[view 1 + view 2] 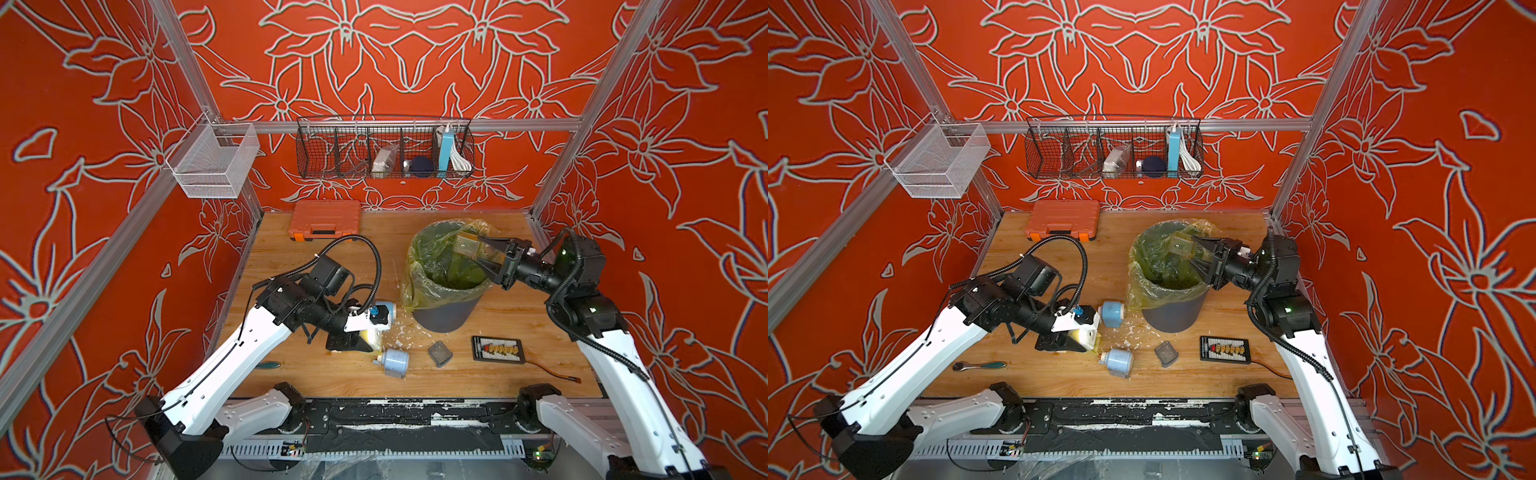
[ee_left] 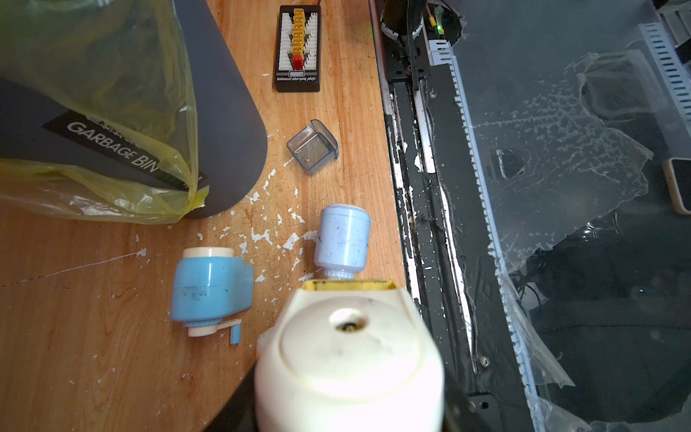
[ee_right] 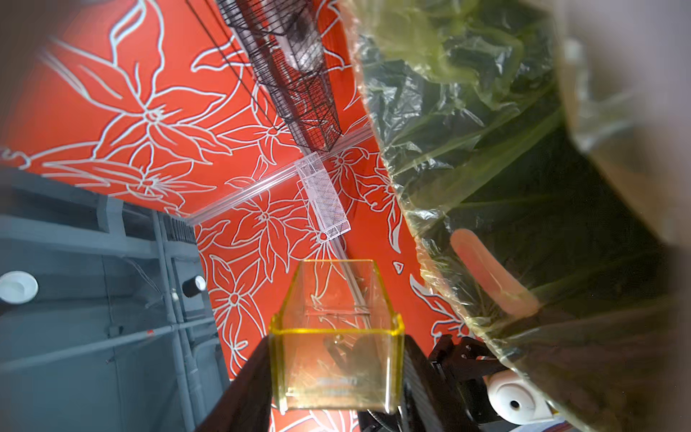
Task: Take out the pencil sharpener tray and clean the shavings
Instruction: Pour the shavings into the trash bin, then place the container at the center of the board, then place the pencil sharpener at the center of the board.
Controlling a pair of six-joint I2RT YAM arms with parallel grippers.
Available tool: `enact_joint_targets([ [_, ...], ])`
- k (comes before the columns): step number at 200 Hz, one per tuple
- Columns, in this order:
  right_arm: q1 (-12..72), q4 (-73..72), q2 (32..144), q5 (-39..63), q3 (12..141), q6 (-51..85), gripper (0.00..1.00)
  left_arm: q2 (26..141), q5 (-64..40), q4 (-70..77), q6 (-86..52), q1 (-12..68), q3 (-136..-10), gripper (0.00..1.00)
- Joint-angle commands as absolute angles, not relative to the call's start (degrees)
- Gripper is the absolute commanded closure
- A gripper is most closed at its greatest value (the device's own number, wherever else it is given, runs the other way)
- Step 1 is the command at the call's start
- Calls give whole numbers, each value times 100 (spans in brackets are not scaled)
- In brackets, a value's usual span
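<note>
Basically the right gripper (image 1: 478, 249) was clamped on the clear yellow tray (image 3: 336, 336), a dark finger on each side wall, and held it over the mouth of the garbage bin (image 1: 444, 316), above the yellow-green liner (image 3: 486, 131). That spot made sense: anything tipped out would fall into the bag, not on the table. The wrist was rolled so its camera looked up at the wall, so the tray was likely being turned over to dump. It looked see-through and close to empty, and I couldn't tell whether bits clung inside. The left gripper (image 1: 361, 340) was closed on the cream sharpener (image 2: 347, 359) and held it up well clear of the table (image 1: 332, 386). The empty yellow-edged slot (image 2: 347, 286) showed in the left wrist view, so the tray was out. The shavings (image 2: 261, 235) lay as pale flecks on the wood near the bin's base and around the two blue sharpeners, the crank one (image 2: 211, 284) and the paler one (image 2: 342, 243), which lay on the table well below the cream body. A small greyish clear tray (image 2: 314, 147) sat loose between bin and charging board (image 2: 297, 48), not held. My read: the dump step was nearly done, the loose flecks on the table weren't cleaned, and the tray would need to go back into its slot. The risk was the tray slipping into the bag, since the grip was on thin smooth walls.
</note>
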State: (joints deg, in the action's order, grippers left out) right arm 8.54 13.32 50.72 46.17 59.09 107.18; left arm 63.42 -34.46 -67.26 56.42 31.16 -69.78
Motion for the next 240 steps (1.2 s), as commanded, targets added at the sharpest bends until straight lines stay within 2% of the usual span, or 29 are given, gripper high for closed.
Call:
enact_joint_targets([
  [1, 767, 1168, 4995, 4738, 5924, 9260, 100, 6505, -3521, -6871, 5903, 2871, -7338, 100],
  [13, 732, 1304, 4939, 4563, 6102, 8201, 100, 6590, -3587, -6883, 5982, 2671, -7461, 100],
  [37, 736, 2303, 4645, 3804, 6866, 4982, 100, 6785, -3639, -6824, 6157, 2182, -7627, 100],
  [56, 747, 2689, 4079, 3220, 6787, 2950, 100, 7067, -3551, -6724, 6261, 1873, -7622, 100],
  [75, 857, 3364, 3552, 2759, 6403, 1608, 100, 7454, -3261, -6653, 6383, 1661, -7534, 100],
  [93, 978, 4239, 3122, 2313, 5903, 1025, 100, 7741, -3023, -6382, 6346, 1430, -7454, 100],
  [140, 1160, 5686, 2432, 2010, 5059, 1371, 100, 8622, -2265, -5734, 6204, 1113, -7570, 100],
  [181, 1352, 6416, 3533, 1875, 5405, 2211, 100, 9429, -2042, -5239, 6011, 1071, -7569, 100],
  [195, 1746, 6146, 3402, 1553, 5132, 2762, 100, 9584, -2045, -5094, 5976, 1068, -7518, 100],
  [216, 2687, 5500, 2776, 321, 4445, 3491, 100, 9701, -1950, -4879, 5916, 1068, -7391, 100],
  [240, 3581, 5096, 2650, -638, 3687, 4070, 100, 9747, -1856, -4644, 5859, 1072, -7210, 100],
])
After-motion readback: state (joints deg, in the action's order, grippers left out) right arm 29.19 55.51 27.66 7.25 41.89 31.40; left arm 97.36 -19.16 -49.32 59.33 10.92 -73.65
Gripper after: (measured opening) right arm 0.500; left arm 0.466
